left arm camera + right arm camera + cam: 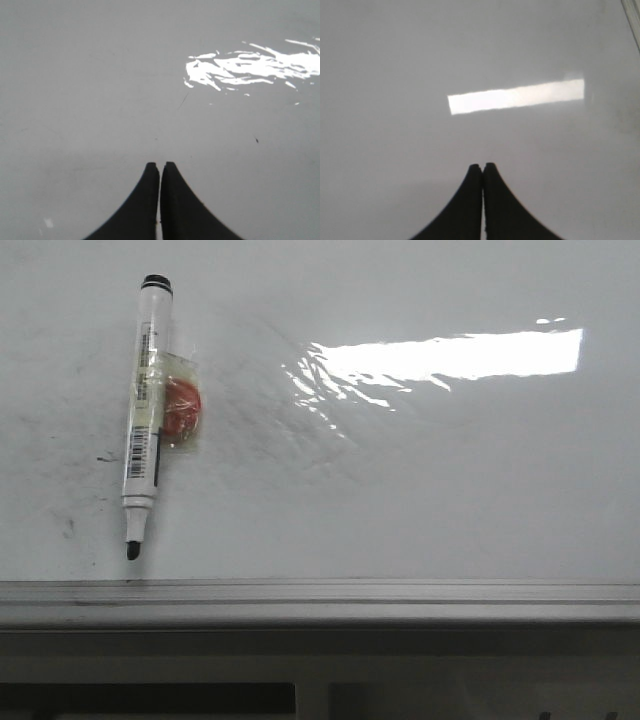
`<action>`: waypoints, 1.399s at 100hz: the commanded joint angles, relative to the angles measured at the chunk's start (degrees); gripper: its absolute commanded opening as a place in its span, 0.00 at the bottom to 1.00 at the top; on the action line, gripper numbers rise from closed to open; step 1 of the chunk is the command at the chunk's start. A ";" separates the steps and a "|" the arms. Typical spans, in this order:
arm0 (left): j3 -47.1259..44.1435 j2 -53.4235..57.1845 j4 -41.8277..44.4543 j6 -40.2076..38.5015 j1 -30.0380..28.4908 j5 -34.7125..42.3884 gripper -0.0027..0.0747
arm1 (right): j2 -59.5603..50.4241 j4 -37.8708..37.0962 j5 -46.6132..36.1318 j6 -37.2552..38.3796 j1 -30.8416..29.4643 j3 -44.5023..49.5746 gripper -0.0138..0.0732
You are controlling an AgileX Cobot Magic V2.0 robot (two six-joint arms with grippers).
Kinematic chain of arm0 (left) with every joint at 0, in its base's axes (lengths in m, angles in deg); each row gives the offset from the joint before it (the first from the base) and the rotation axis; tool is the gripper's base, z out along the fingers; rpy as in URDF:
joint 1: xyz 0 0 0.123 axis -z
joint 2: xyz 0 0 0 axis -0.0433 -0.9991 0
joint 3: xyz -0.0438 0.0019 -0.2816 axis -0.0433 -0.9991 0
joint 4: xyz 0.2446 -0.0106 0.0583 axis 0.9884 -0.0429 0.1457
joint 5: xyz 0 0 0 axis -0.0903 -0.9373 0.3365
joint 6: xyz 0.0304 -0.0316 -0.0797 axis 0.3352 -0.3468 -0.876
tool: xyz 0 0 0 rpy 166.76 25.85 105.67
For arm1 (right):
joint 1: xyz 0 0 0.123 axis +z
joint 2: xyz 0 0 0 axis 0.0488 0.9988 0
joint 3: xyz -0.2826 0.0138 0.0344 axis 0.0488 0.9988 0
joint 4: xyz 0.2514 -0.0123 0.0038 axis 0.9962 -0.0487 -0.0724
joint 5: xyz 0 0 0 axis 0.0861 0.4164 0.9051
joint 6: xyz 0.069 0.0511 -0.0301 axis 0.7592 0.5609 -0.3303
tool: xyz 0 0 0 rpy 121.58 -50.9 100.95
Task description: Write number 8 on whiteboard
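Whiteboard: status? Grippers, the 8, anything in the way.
Left gripper and right gripper shut, empty. Whiteboard has no 8. Marker lies uncapped on it. Nothing blocking.

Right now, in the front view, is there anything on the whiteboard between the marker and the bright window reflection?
Yes. A red round piece in clear tape sits against the marker. Beyond it, the whiteboard is bare up to the glare.
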 commanded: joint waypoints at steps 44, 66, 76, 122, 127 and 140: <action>5.03 -2.41 -5.32 -0.54 -0.10 -1.10 0.01 | 1.07 0.00 15.88 1.06 -0.35 -10.84 0.08; 13.73 -7.51 -3.89 -0.13 -0.10 -3.44 0.01 | 5.25 3.68 24.09 0.77 -0.35 -17.78 0.08; 15.53 -8.71 -2.92 0.00 -0.10 -3.95 0.01 | 6.96 3.82 29.49 -0.24 -0.35 -20.31 0.08; 14.73 -13.49 -6.04 0.00 0.56 3.29 0.54 | 7.31 4.56 32.94 -0.24 -0.35 -20.55 0.08; 14.73 -14.62 -6.04 0.00 1.83 3.84 0.54 | 7.31 4.56 32.94 -0.24 -0.35 -20.55 0.08; 14.73 -18.40 -6.04 0.00 8.53 7.04 0.54 | 7.31 4.56 32.94 -0.24 -0.35 -20.55 0.08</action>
